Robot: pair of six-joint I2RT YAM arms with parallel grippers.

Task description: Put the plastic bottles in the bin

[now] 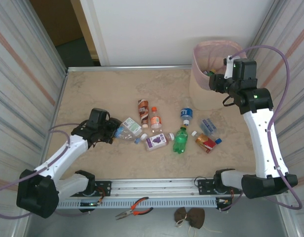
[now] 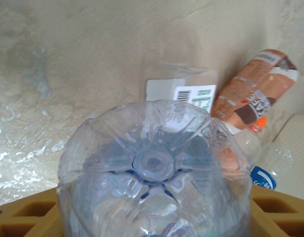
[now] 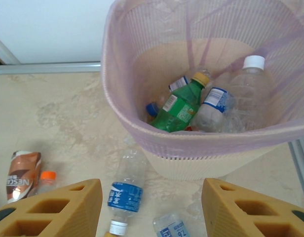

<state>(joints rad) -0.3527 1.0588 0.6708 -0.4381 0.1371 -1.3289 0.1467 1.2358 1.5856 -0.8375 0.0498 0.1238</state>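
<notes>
Several plastic bottles lie mid-table: a brown one, an orange-capped one, a blue-labelled one, a green one, a purple-labelled one and a red-labelled one. My left gripper is low at the left, its jaws closed against the sides of a clear bottle whose base faces the wrist camera. The pink bin stands at the back right, with a green bottle and clear bottles inside. My right gripper hovers by the bin's near rim, open and empty.
A clear bottle with a blue label lies near the bin's foot, and another blue-labelled bottle shows below the right fingers. Pliers lie in front of the rail. Corrugated walls close both sides of the table.
</notes>
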